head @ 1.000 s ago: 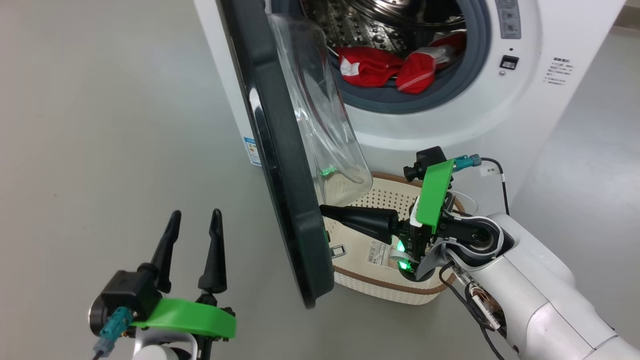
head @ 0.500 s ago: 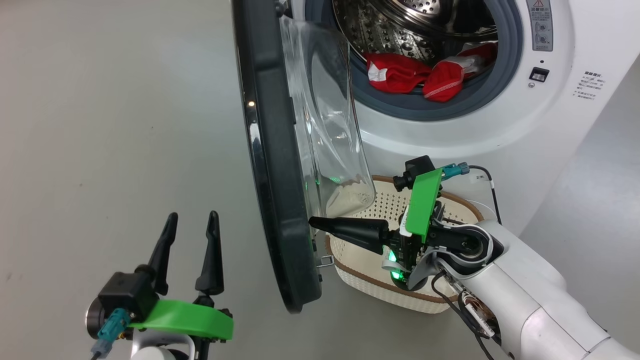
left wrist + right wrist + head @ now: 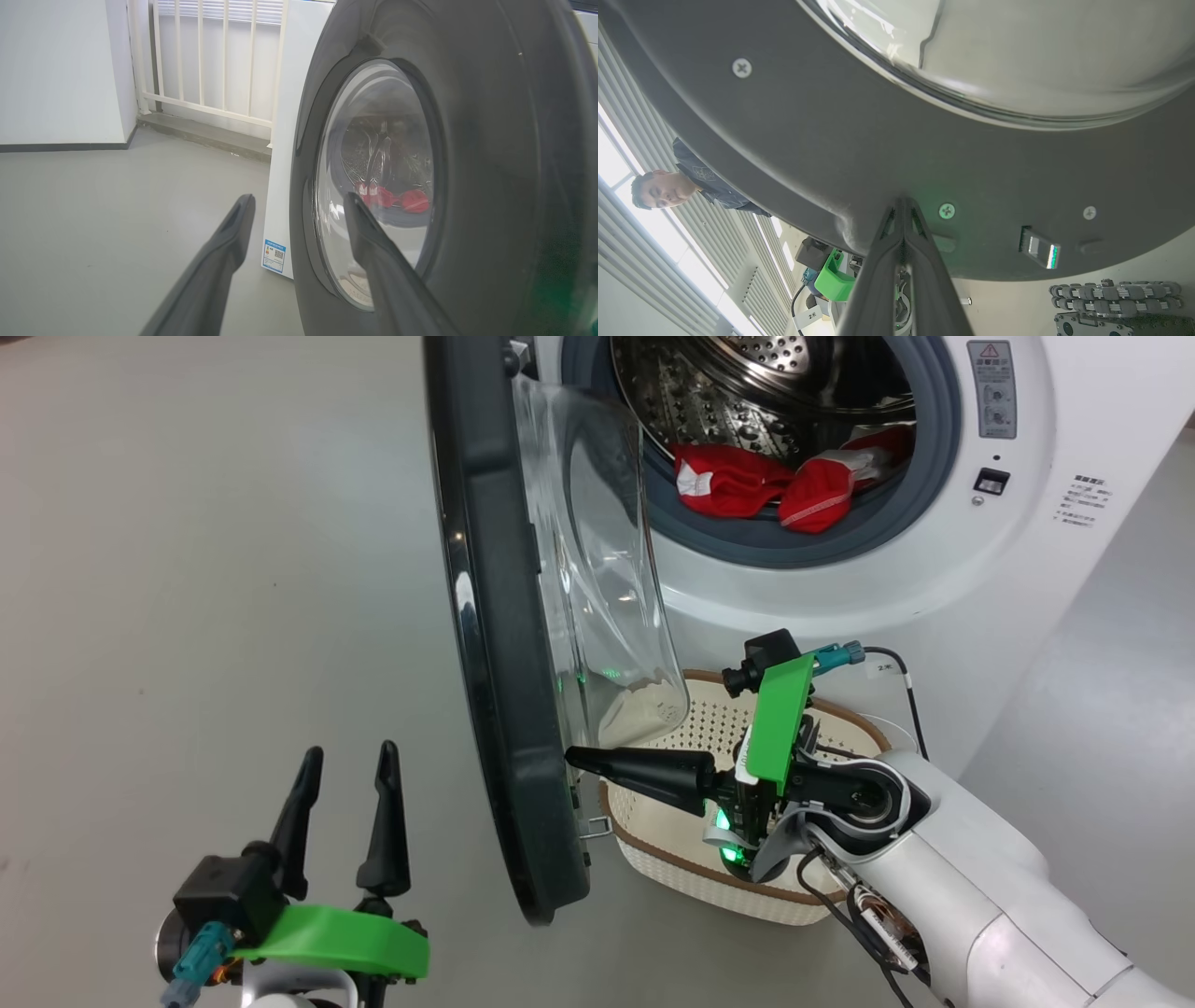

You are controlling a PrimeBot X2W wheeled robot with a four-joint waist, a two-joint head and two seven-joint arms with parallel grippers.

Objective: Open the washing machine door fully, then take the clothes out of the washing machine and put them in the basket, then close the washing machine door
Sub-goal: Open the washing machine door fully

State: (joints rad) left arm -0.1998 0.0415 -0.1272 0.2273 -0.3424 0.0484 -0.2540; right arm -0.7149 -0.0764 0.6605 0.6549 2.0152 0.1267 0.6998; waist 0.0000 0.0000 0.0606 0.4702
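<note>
Step in hand: opening the washing machine door [image 3: 495, 616]. It is judged part open, roughly edge-on to the head view and not yet swung fully back.
Right tool [image 3: 574, 758]: fingers together with nothing between them. The tip is set against the inner face of the door's black rim, low down, below the glass bowl [image 3: 607, 579].
Left tool [image 3: 349, 751]: fingers apart and empty, on the outer side of the door and well clear of it.
Clothes [image 3: 756, 485]: red, heaped at the front bottom of the drum [image 3: 728, 392], against the grey gasket [image 3: 747, 537] of the washing machine [image 3: 887, 569].
Basket [image 3: 738, 896]: on the floor [image 3: 187, 569] in front of the machine, just beside the door's lower edge. It is empty as far as can be seen.
Door handling: judged stiff, hinged and fairly weighty. The glossy rim is likely slippery, so a closed tip may skid. Push on the rim, not the glass.
Clothes handling: judged light and limp, prone to trail and snag on the gasket. Pinch a bunched fold near the drum mouth.
</note>
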